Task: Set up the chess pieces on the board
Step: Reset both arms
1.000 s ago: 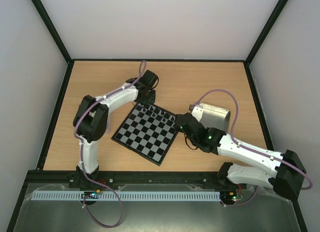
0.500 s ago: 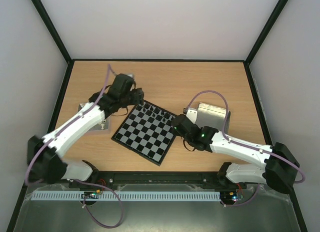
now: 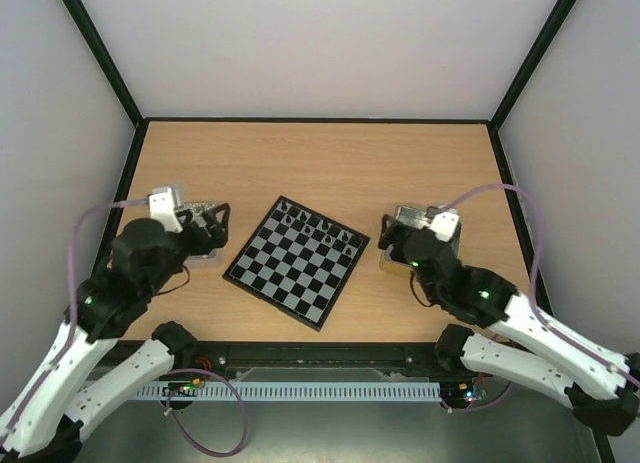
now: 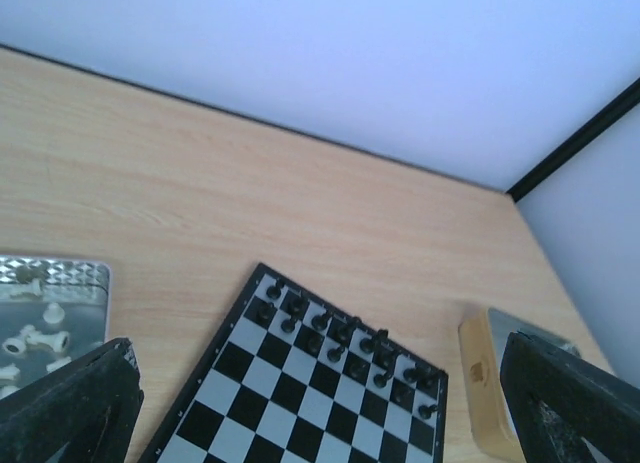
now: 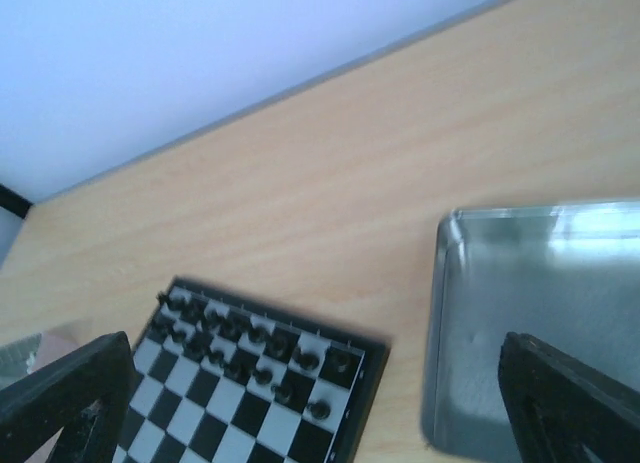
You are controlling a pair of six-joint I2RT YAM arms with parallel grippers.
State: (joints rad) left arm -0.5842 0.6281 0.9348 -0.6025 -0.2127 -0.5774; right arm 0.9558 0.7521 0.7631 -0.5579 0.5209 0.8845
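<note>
The board (image 3: 290,268) lies tilted in the middle of the table, also seen in the left wrist view (image 4: 250,403) and the right wrist view (image 5: 200,423). The black chess pieces (image 3: 318,227) stand in two rows along its far edge (image 4: 350,338) (image 5: 240,343). My left gripper (image 3: 207,223) hovers open left of the board with nothing between its fingers (image 4: 75,403). To the right of the board my right gripper (image 3: 393,243) is open and empty, its fingers (image 5: 570,393) wide apart.
A metal tray (image 4: 90,283) with several white chessmen (image 4: 35,333) sits left of the board, mostly under the left gripper. A second metal tray (image 3: 448,228) (image 5: 540,293) lies right of the board. Black frame rails edge the table.
Both arms have pulled back from the board's far corners, the left toward the left tray and the right toward the right tray. Both grippers opened wider.
</note>
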